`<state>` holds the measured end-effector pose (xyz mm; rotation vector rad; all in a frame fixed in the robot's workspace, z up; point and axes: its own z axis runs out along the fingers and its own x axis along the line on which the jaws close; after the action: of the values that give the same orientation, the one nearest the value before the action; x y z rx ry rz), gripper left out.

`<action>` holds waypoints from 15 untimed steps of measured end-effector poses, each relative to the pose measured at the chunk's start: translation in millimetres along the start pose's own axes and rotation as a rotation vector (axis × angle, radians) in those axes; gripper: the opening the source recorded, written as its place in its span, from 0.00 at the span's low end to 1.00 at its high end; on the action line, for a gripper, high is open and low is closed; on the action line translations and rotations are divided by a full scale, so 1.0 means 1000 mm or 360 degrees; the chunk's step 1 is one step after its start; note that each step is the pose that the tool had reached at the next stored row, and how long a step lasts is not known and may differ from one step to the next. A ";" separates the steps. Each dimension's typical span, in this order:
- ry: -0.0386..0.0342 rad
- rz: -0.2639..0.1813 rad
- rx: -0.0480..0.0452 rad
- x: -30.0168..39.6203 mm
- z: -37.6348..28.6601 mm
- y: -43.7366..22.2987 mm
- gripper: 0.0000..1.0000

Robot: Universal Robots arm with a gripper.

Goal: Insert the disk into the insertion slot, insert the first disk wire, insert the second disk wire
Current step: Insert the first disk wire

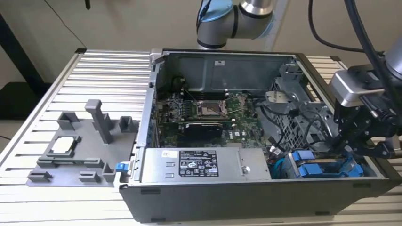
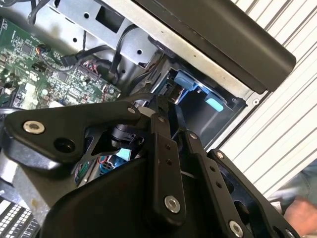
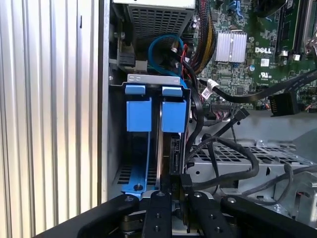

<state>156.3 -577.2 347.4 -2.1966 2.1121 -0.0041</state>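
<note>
Surface: ribbed metal table (image 1: 94,75), seen in the exterior view.
- Computer case (image 1: 251,197): lying open on the table, circuit board (image 1: 207,110) exposed, labelled power supply (image 1: 201,165) along its near wall.
- Grey fixture (image 1: 69,160): on the table toward the exterior view's left, apart from the case.
- Drive cage (image 3: 148,78): grey sheet metal, in the case corner toward the exterior view's right.
- Disk (image 3: 173,116): seated on edge inside the cage, blue tab showing, just beside an empty blue-tabbed bay (image 3: 138,114).
- Gripper (image 3: 176,182): over the cage at the disk's connector end. Its fingers are drawn close together, apparently pinching a black plug (image 3: 174,174) against the disk's edge, though the contact is partly hidden.
- Black cables (image 3: 223,148): looped beside the cage.
</note>
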 end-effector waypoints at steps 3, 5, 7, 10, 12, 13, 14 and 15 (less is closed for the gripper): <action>0.0000 0.0001 0.0000 -0.0004 0.0009 -0.0005 0.19; 0.0001 0.0007 0.0001 -0.0005 0.0015 -0.0009 0.19; 0.0002 0.0012 0.0001 -0.0007 0.0024 -0.0010 0.19; 0.0003 0.0017 0.0002 -0.0016 0.0033 -0.0012 0.19; 0.0003 0.0021 0.0002 -0.0021 0.0039 -0.0014 0.19; 0.0004 0.0024 0.0003 -0.0021 0.0041 -0.0017 0.19; 0.0004 0.0026 0.0003 -0.0021 0.0044 -0.0019 0.19; 0.0004 0.0030 0.0003 -0.0021 0.0047 -0.0019 0.19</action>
<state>158.5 -574.7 342.9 -2.1770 2.1330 -0.0078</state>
